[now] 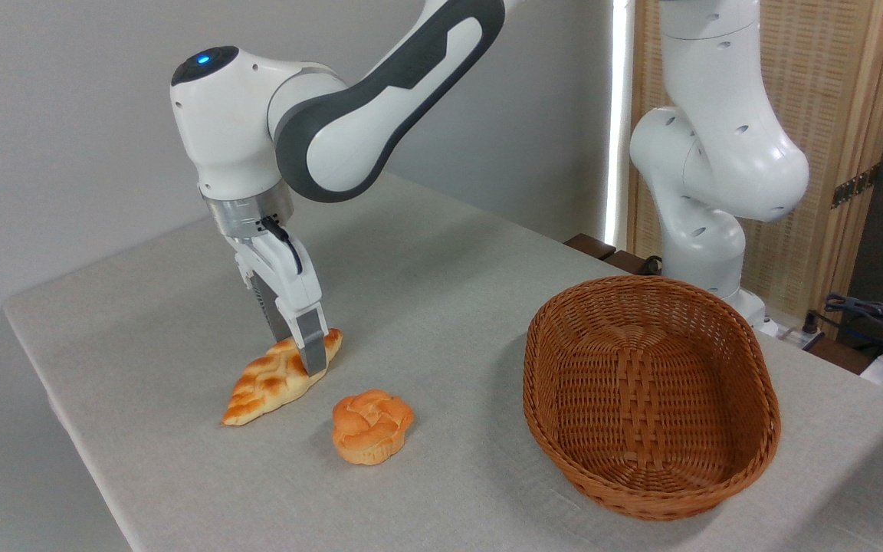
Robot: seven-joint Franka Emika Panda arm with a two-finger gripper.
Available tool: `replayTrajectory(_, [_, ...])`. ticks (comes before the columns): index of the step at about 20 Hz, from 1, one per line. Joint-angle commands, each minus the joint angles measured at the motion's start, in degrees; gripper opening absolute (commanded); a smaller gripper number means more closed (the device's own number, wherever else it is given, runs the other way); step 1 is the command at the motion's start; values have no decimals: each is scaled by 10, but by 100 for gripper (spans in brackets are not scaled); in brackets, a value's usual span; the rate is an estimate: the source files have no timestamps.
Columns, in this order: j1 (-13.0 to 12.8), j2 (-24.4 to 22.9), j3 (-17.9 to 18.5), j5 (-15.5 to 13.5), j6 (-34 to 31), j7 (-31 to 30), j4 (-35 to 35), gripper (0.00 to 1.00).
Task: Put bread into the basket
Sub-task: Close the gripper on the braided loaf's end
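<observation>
The bread point(269, 381), a long braided golden loaf with pointed ends, lies flat on the table at the left. My gripper point(297, 346) comes down from above onto its right end, one finger behind the loaf and one in front, wide open. The front fingertip point(313, 354) hides part of the crust. The basket point(748, 360), a large oval reddish-brown wicker one with nothing in it, stands on the table well to the right of the gripper.
A small round knotted orange bun point(372, 426) sits just right of and in front of the loaf, between it and the basket. The table's left edge point(58, 399) runs close to the loaf. The arm's white base point(706, 230) rises behind the basket.
</observation>
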Motion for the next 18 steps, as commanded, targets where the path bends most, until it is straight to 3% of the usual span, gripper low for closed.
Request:
replayTrajectory(1, [3,2,0,6,7,20,-1,100])
replayTrajectory(7, [3,0,0,9,-25,32,-1,100])
replayTrajectory(9, [3,-1,-1,22,-31,30,-1,100])
replayTrajectory(14, [4,-2,0,19,-27,-35,0,100])
replayTrajectory(18, [4,-2,-1,21,0,-36,2,100])
